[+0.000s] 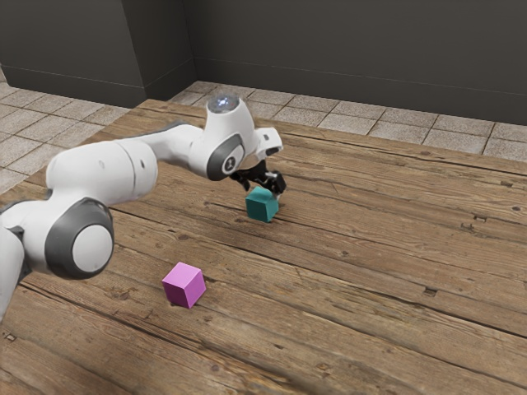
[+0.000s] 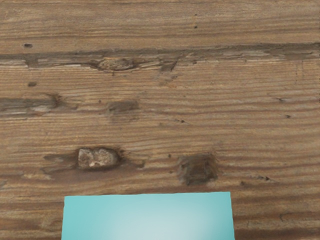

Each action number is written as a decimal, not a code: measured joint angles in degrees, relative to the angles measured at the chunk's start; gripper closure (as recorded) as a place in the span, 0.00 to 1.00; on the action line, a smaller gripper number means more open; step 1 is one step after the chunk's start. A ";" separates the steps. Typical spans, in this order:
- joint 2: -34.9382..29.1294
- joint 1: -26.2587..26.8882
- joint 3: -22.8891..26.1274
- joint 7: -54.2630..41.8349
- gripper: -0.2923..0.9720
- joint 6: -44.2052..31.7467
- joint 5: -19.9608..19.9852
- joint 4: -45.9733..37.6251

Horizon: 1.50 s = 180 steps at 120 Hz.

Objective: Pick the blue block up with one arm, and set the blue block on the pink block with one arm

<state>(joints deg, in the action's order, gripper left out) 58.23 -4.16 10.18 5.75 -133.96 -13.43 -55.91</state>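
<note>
One blue block [image 1: 262,206] sits on the wooden table [image 1: 370,271], my gripper [image 1: 263,183] right at its top, pink block [image 1: 184,285] well apart from it; clenched or released: cannot tell.

White arm [image 1: 123,169] stretched low, elbow bent, wrist tipped downward, black gripper [image 1: 263,188] directly over the blue block [image 1: 262,207]

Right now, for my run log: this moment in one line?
end effector: at blue block | pink block: apart, top bare | stack: not done
</note>
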 joint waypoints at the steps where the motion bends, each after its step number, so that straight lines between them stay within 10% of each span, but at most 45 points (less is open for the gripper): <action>1: -0.01 -0.02 -0.01 0.02 0.23 -0.19 0.02 -0.08; 78: -1.03 -2.08 0.73 -3.74 0.26 -9.60 0.03 -8.30; 141: -2.23 -2.51 0.43 -7.09 0.49 -13.97 2.54 -10.17; 180: -38.63 -2.33 -1.15 -5.34 0.51 -25.08 2.44 -59.19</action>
<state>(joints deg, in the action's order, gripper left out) 19.59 -6.49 9.03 0.40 -159.04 -10.99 -115.10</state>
